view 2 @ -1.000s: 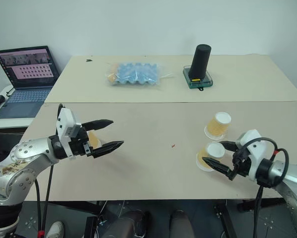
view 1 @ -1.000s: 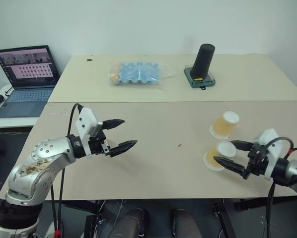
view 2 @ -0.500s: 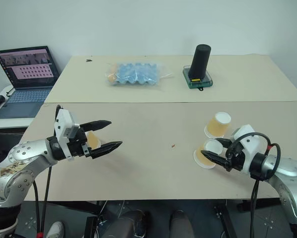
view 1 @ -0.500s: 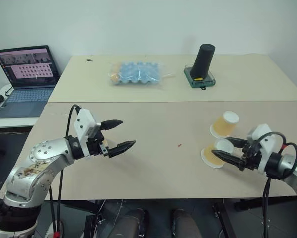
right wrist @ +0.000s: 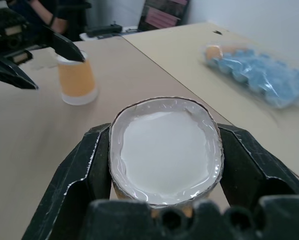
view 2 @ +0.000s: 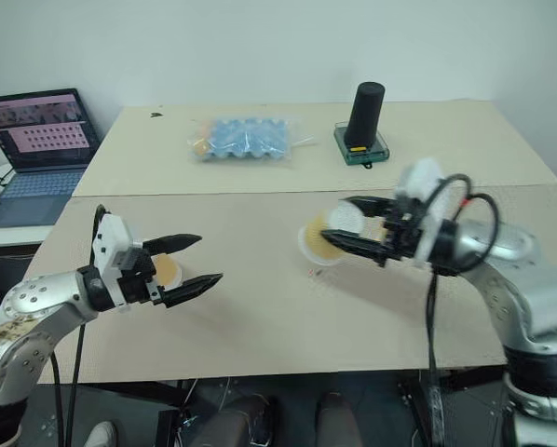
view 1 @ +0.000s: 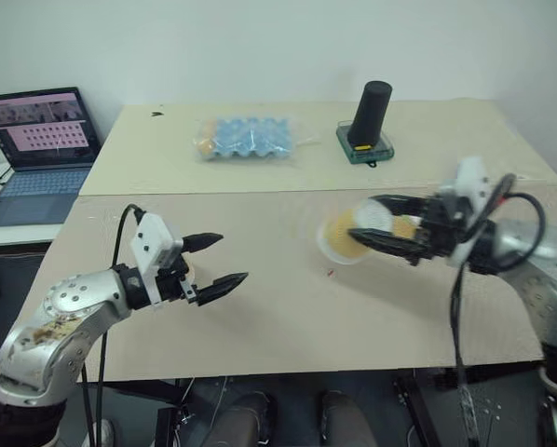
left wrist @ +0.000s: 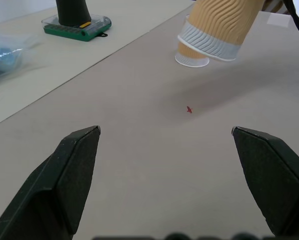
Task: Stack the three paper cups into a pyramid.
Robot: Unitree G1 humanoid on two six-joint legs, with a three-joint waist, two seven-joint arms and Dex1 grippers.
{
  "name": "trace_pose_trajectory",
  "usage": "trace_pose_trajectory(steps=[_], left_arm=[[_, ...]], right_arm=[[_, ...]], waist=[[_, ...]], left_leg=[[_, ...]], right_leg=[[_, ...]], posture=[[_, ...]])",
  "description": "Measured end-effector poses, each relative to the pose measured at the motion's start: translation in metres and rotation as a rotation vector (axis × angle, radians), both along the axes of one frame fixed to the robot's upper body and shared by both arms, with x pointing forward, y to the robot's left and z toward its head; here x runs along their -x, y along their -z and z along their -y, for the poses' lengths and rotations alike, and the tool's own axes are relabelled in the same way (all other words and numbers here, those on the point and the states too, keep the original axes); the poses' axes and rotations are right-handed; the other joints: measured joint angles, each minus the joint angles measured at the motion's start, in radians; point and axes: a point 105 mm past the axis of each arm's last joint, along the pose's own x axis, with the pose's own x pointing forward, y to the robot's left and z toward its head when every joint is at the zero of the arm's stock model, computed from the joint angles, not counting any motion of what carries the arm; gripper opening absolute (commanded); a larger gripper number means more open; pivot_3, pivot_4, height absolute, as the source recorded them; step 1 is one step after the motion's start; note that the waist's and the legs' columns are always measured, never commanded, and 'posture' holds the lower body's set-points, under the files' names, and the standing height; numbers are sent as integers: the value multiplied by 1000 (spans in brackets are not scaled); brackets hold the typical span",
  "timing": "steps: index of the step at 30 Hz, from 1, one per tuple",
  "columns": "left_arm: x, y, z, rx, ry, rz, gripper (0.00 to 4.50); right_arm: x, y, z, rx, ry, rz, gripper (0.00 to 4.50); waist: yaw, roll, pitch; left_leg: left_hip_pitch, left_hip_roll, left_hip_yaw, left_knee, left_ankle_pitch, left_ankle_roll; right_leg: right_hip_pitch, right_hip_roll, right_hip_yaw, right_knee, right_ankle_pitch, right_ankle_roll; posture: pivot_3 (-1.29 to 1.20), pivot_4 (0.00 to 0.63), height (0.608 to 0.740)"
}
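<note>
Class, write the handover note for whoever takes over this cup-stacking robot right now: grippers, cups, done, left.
Left gripper: open, empty, hovering over the beige table.
Right gripper: shut on one orange-tan paper cup, held rim-down above the table's middle.
Second orange-tan cup stands rim-down by the left gripper; third cup sits on the table beyond the held one, partly hidden.
Done: one cup picked up. Left: build the whole pyramid.
</note>
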Motion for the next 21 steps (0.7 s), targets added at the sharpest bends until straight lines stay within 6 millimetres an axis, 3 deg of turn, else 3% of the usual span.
trace_pose_trajectory(steps=[2,5,11,20,21], left_arm=[[2,-1,-4,-6,-15,4,4500],[2,-2,-8,-14,-36,13,4500],[6,-3,-6,-20,-41,24,4500],[5,-2,-7,-19,-59,22,4500],[5,-2,-7,-18,-61,22,4500]], right_arm=[[-11,19,-21,34,-42,-43,2699],[-24,40,-35,82,-65,-81,2699],[-58,60,-31,134,0,-79,2699],[-71,62,-35,166,20,-24,2699],[-71,62,-37,164,18,-23,3693]], waist=[[-1,-1,0],[7,-1,0],[4,-1,0],[-1,-1,0],[-1,-1,0]], left_leg=[[0,-1,0,0,0,0],[-2,-2,0,2,1,-1],[-4,-2,0,2,3,-4],[-4,-1,0,2,3,-4],[-3,0,0,2,3,-5]], right_leg=[[-2,2,0,0,0,-1],[-4,3,-1,1,2,0],[-8,4,0,2,3,0],[-9,6,1,4,5,-2],[-9,6,1,4,5,-3]], posture=[[0,150,740],[0,150,740],[0,150,740],[0,150,740],[0,150,740]])
